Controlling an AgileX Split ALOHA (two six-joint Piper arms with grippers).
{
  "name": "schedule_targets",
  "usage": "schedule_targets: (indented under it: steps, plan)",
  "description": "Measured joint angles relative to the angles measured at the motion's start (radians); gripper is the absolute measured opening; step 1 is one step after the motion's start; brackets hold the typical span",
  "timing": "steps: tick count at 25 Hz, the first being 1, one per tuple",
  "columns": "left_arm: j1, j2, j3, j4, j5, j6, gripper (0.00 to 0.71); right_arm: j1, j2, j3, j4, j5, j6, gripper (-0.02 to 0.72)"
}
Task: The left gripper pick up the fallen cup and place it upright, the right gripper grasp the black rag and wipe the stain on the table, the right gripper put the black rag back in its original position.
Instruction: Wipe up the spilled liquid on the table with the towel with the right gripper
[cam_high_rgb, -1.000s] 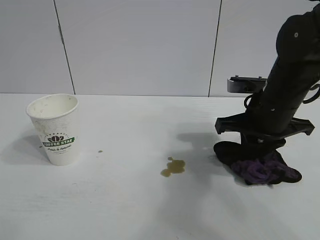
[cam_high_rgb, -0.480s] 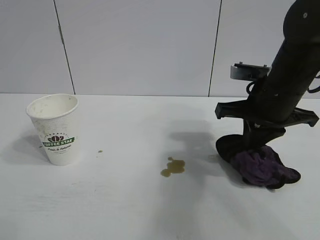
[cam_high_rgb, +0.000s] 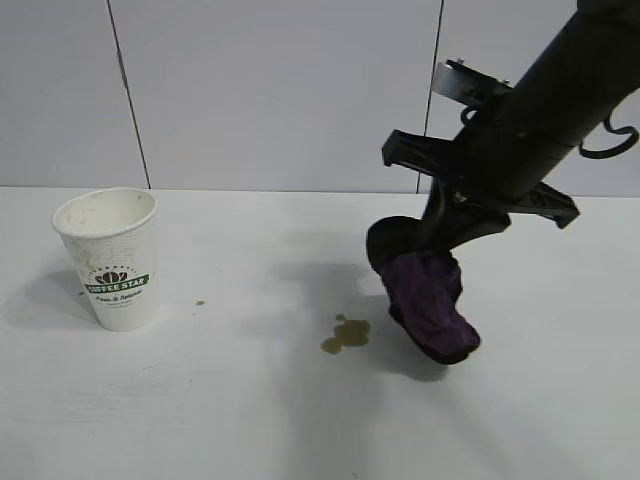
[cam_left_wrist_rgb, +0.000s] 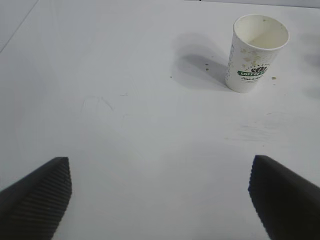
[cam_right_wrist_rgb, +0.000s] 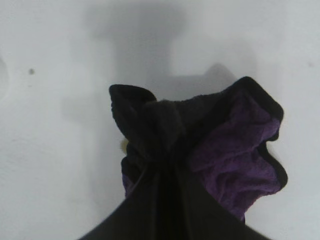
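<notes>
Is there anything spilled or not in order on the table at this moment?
Yes. A brown stain lies unwiped on the table, with a tiny droplet near the upright cup. The right gripper holds the rag just beside the stain.

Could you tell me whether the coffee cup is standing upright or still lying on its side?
Upright: the cup stands on its base on the table, open rim facing up.

Wide bare table lies between the upright cup at the left and the stain. The hanging rag (pinched by the right gripper) crowds the stain's right side.
</notes>
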Motion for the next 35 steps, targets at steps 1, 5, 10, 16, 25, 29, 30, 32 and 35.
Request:
schedule_targets:
  steps: [1, 5, 10, 16, 25, 29, 30, 32, 35]
  plan:
    - [0.000, 0.000, 0.000, 0.000, 0.000, 0.000, 0.695, 0.029, 0.000, 0.000, 0.012, -0.029, -0.003, 0.025]
    - [0.000, 0.000, 0.000, 0.000, 0.000, -0.001, 0.695, 0.161, 0.008, 0.000, 0.034, -0.160, -0.006, 0.025]
    - [-0.012, 0.000, 0.000, 0.000, 0.000, -0.001, 0.695, 0.258, 0.081, 0.000, 0.045, -0.252, -0.006, 0.025]
    - [-0.019, 0.000, 0.000, 0.000, 0.000, -0.001, 0.695, 0.263, 0.210, -0.003, 0.045, -0.259, -0.006, 0.025]
    - [-0.019, 0.000, 0.000, 0.000, 0.000, -0.001, 0.695, 0.200, 0.273, -0.126, -0.094, -0.125, 0.029, 0.024]
    - [-0.019, 0.000, 0.000, 0.000, 0.000, -0.001, 0.695, 0.115, 0.273, -0.142, -0.251, -0.035, 0.111, 0.022]
    - [-0.019, 0.000, 0.000, 0.000, 0.000, -0.001, 0.695, 0.095, 0.273, -0.143, -0.295, -0.007, 0.137, 0.023]
    - [-0.019, 0.000, 0.000, 0.000, 0.000, -0.001, 0.695, 0.049, 0.273, -0.149, -0.373, 0.054, 0.184, 0.023]
    - [-0.019, 0.000, 0.000, 0.000, 0.000, -0.001, 0.695, -0.007, 0.265, -0.152, -0.449, 0.133, 0.236, 0.023]
